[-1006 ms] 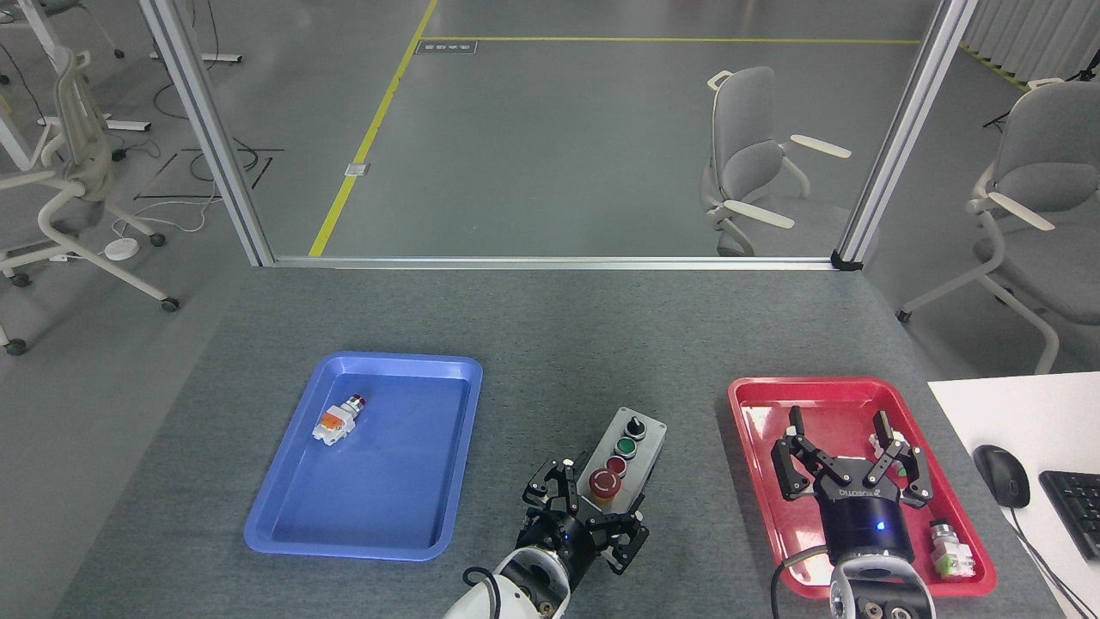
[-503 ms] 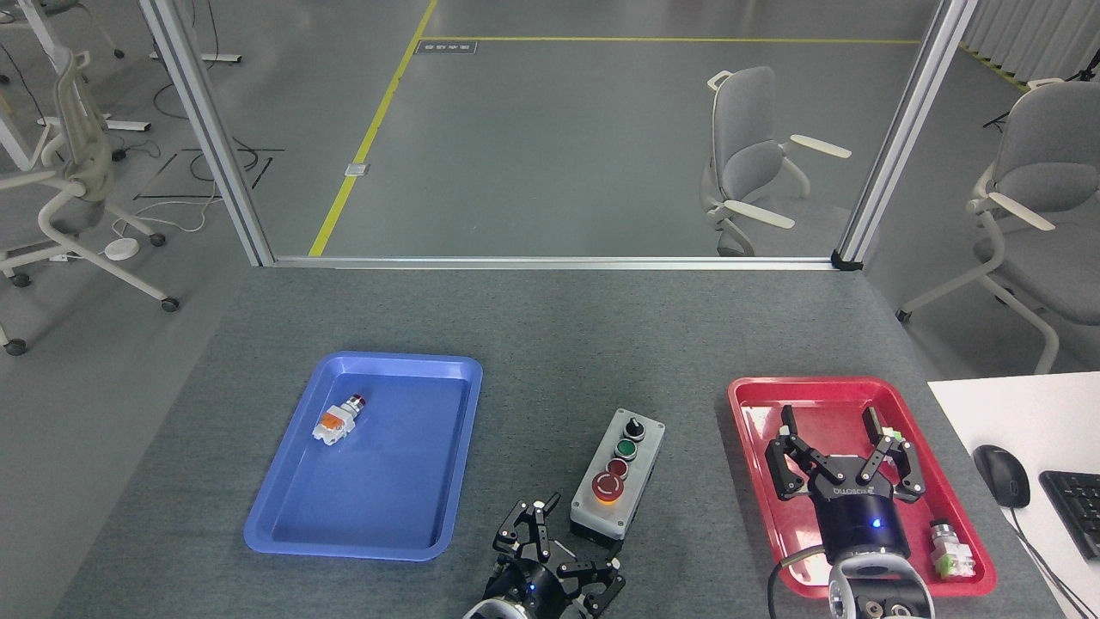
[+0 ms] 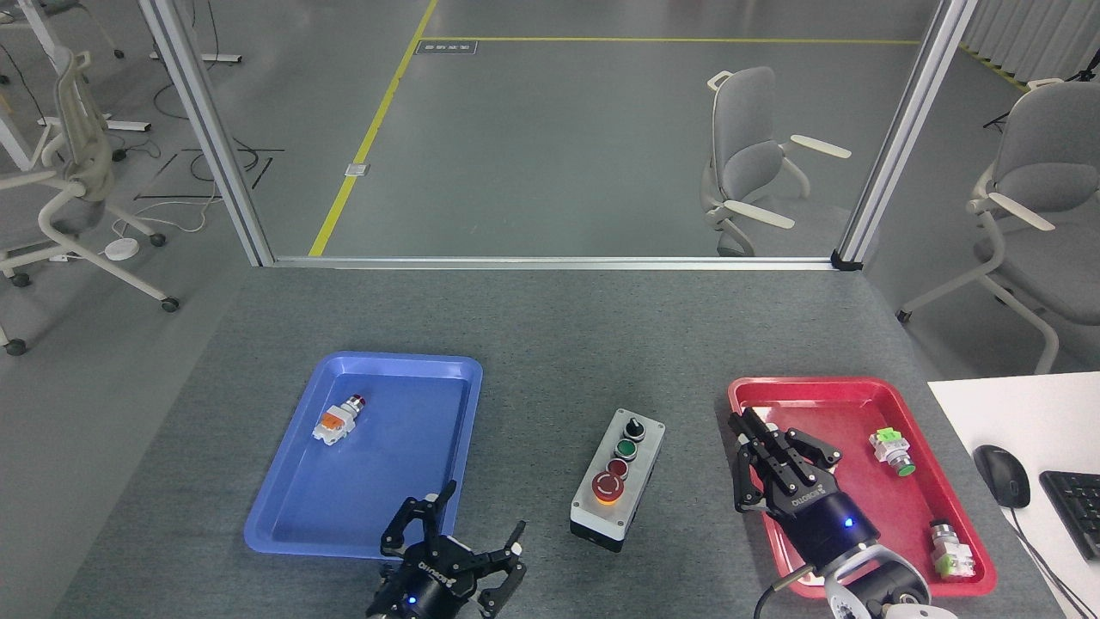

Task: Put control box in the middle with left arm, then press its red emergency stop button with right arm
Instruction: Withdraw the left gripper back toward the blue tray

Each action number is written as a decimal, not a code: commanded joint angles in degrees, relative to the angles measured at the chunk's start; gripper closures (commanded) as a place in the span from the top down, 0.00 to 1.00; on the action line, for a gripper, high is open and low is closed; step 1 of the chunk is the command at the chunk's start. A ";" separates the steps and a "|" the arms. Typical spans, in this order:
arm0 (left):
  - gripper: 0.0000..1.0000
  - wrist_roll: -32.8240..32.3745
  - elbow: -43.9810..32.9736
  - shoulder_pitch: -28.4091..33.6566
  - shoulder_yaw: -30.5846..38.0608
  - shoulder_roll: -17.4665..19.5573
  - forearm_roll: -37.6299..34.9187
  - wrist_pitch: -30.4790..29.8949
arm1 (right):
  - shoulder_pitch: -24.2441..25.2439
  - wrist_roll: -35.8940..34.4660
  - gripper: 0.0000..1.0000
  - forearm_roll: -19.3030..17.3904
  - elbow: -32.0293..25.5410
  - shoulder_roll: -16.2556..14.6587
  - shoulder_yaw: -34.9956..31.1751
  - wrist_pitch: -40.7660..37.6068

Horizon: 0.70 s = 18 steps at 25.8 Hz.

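The control box (image 3: 617,479), light grey on a black base, lies on the bare grey middle (image 3: 550,387) of the table between the two trays. Its big red emergency stop button (image 3: 608,488) is at the near end of the button row. My left gripper (image 3: 481,516) is open and empty. It sits low at the front, left of the box and clear of it, by the blue tray's near corner. My right gripper (image 3: 748,427) is over the left edge of the red tray, to the right of the box. Its fingers are shut together and point up-left, holding nothing.
The blue tray (image 3: 395,358) on the left holds a small orange-white switch (image 3: 337,421). The red tray (image 3: 816,383) on the right holds two small green-capped parts (image 3: 892,451) (image 3: 950,550). A white desk with a mouse (image 3: 1001,474) and a keyboard (image 3: 1074,507) adjoins the right edge.
My left gripper moved left, away from the control box. My right gripper shut its fingers and moved left towards the box, uncovering a green-capped part.
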 commanded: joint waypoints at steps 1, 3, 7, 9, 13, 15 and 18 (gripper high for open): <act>0.98 0.00 -7.12 3.33 9.17 2.00 0.07 -2.46 | -0.79 0.28 0.00 -0.28 0.85 -0.55 0.10 -8.99; 0.98 0.00 -7.56 3.60 15.58 1.56 1.03 -4.65 | -1.14 0.37 0.00 -0.20 2.69 -0.46 0.63 -9.08; 0.98 0.00 -4.75 2.01 25.87 1.29 5.78 -6.68 | -5.80 0.37 0.00 -0.28 8.23 0.06 6.96 -9.08; 0.98 0.00 -1.58 -1.06 28.33 1.29 8.59 -6.24 | -7.99 0.28 0.00 -0.28 12.80 0.42 9.33 -9.08; 0.98 0.44 7.12 -6.34 32.73 1.29 15.10 -5.97 | -10.37 0.28 0.00 -0.28 16.05 1.38 12.93 -9.08; 0.98 0.70 9.58 -7.92 33.96 1.29 18.44 -6.06 | -10.37 0.28 0.00 -0.20 16.14 1.73 13.46 -9.08; 0.98 0.79 10.02 -8.09 34.31 1.82 20.02 -6.15 | -9.93 0.37 0.00 -0.20 16.32 1.56 13.46 -9.08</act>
